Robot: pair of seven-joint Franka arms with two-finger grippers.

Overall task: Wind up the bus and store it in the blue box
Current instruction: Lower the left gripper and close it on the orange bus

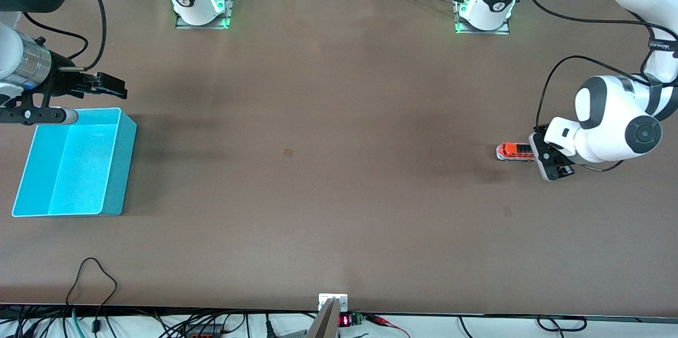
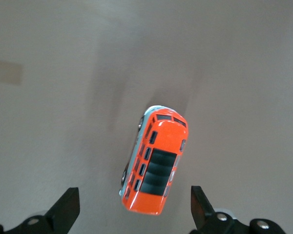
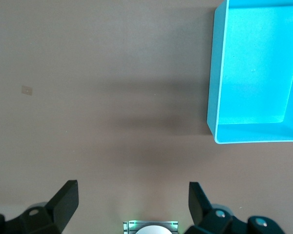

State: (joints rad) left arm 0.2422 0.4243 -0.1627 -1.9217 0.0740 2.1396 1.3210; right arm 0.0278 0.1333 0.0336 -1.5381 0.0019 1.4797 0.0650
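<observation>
The orange bus [image 1: 514, 151] stands on its wheels on the table near the left arm's end. In the left wrist view the bus [image 2: 156, 165] shows its dark roof panel, and one end of it lies between my open fingers [image 2: 66, 209] without touching them. My left gripper [image 1: 551, 162] is low over that end of the bus, open [image 2: 134, 210] and empty. The blue box [image 1: 79, 163] stands empty at the right arm's end of the table. My right gripper [image 1: 108, 85] hangs open and empty in the air just beside the box's rim [image 3: 212, 73], over bare table [image 3: 132, 202].
The two arm bases [image 1: 201, 4] [image 1: 484, 9] stand along the table's edge farthest from the front camera. A small mark [image 1: 288, 152] lies on the brown tabletop between bus and box. Cables run along the edge nearest the front camera.
</observation>
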